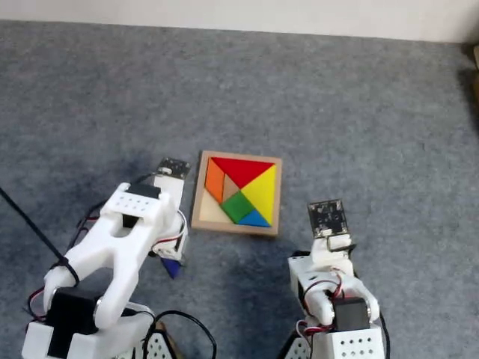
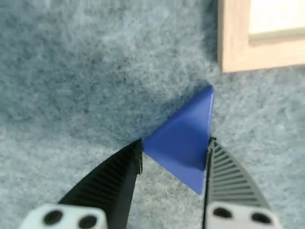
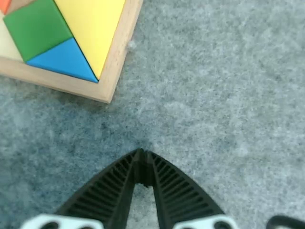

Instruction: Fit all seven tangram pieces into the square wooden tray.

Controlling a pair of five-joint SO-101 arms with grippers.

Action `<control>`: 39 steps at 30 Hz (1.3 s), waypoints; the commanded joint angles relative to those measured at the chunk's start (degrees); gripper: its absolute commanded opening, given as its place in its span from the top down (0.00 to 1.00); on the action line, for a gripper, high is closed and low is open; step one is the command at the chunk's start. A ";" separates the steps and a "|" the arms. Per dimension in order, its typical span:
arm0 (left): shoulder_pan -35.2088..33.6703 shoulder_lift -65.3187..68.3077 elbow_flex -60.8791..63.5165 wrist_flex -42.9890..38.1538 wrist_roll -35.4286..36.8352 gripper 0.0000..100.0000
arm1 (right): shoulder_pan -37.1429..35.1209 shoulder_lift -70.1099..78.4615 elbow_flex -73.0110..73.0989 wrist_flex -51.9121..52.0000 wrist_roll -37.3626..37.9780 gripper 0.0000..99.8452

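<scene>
Left jaws: pinching dark-blue triangle (image 2: 183,143), ready for lifting.
Tray (image 1: 198,191): gap at 7 o'clock awaits it.
Right jaws: pressed together, parked at tray's 5 o'clock.

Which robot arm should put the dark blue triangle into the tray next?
Left, probably. The left gripper has the dark blue triangle between its fingers, right beside the wooden tray corner. The right gripper is shut on nothing above the carpet.
</scene>
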State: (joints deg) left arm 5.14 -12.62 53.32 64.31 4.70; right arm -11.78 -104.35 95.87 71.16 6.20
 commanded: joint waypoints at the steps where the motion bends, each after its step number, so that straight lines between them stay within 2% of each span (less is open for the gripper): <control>1: 1.19 -1.01 -1.45 -0.09 0.18 0.83 | 0.66 -0.75 6.55 0.40 -0.18 0.99; 5: 1.19 -2.07 -1.80 0.35 0.09 0.83 | 0.66 -0.75 6.55 0.40 -0.18 0.99; 9: 1.19 -9.89 -2.68 4.75 0.09 0.83 | 0.66 -0.75 6.55 0.40 -0.18 0.99; 14: 1.19 -19.56 1.01 4.75 -3.87 0.83 | 0.66 -0.75 6.55 0.40 -0.18 0.99; 22: 1.10 -26.42 0.04 4.57 -4.22 0.83 | 0.66 -0.75 6.55 0.40 -0.18 0.99; 27: 1.19 -22.64 -6.46 4.57 -3.78 0.83 | 0.66 -0.75 6.55 0.40 -0.18 0.99; 31: 1.27 -15.87 -12.53 4.57 -0.53 0.82 | 0.66 -0.75 6.55 0.40 -0.18 0.99; 39: 7.34 -0.48 -19.74 -0.44 7.47 0.82 | 0.66 -0.75 6.55 0.40 -0.18 0.99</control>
State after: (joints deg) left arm 8.75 -17.89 38.64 67.21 8.04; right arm -11.78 -104.35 95.87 71.16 6.20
